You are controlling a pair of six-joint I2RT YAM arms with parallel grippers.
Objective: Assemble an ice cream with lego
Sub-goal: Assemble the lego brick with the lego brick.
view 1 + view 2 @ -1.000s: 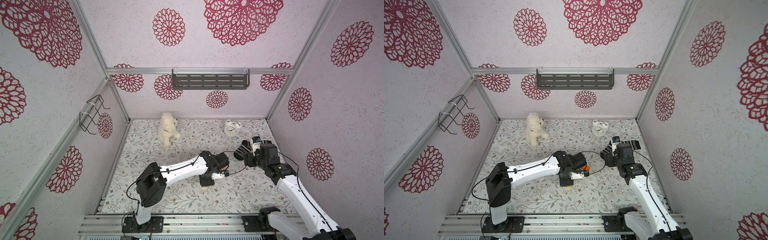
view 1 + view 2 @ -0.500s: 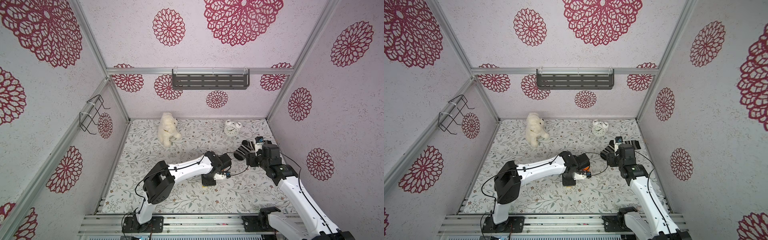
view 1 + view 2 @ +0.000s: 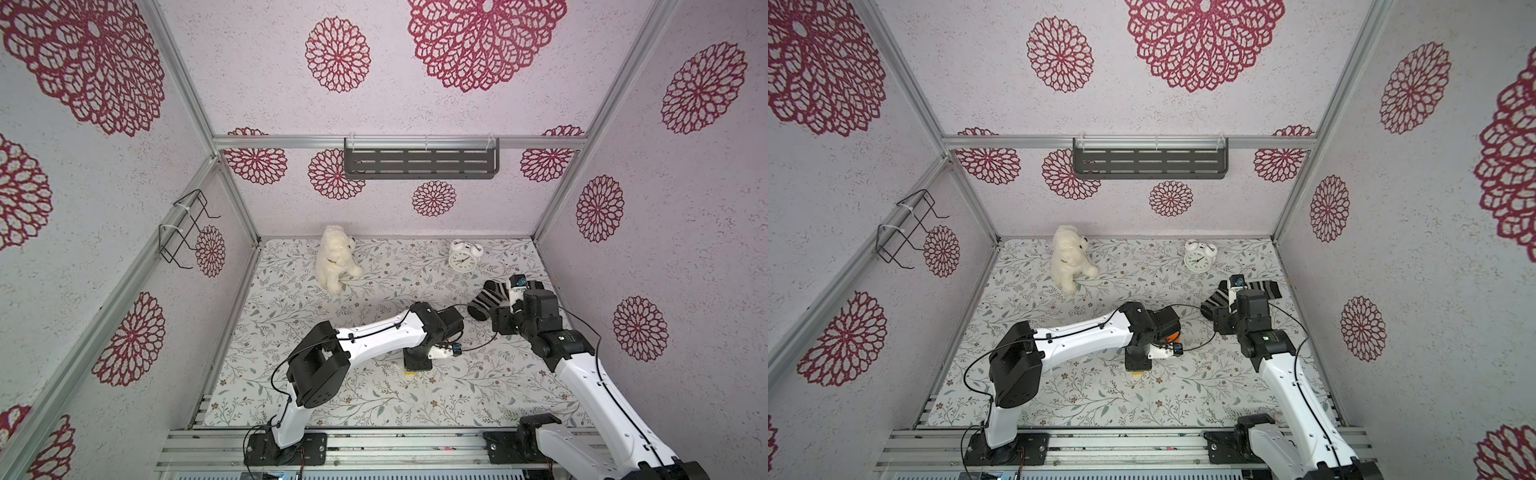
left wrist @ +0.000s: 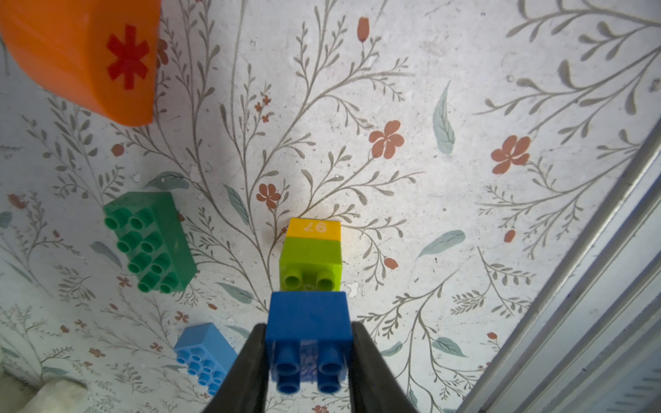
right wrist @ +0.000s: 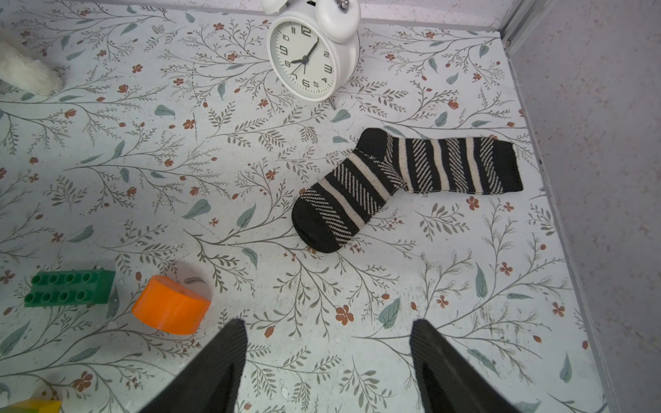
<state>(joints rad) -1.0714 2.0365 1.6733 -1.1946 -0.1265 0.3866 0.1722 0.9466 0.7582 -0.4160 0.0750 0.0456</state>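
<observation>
My left gripper [image 4: 309, 329] is shut on a dark-blue square brick [image 4: 309, 318], studs toward the camera. Just beyond it a lime brick [image 4: 310, 262] sits on a yellow brick [image 4: 314, 227] on the mat; two lime studs still show past the blue brick's edge. Loose on the mat lie a green oblong [image 4: 150, 241], a light-blue oblong [image 4: 204, 352] and the orange dome [image 4: 82, 53] with its red asterisk. In both top views the left gripper [image 3: 417, 365] points down, a yellow sliver [image 3: 1136, 374] below it. My right gripper [image 5: 327, 329] hangs open over bare mat, the orange dome [image 5: 170, 305] beside it.
A striped sock [image 5: 404, 178] and a white alarm clock [image 5: 309, 57] lie beyond the right gripper, near the right wall. A white plush bear [image 3: 336, 259] stands at the back. The metal front rail [image 4: 590, 271] runs close to the brick stack.
The left arm's elbow has swung to the right while its gripper stayed almost in place over the stack. The right arm has barely moved.
</observation>
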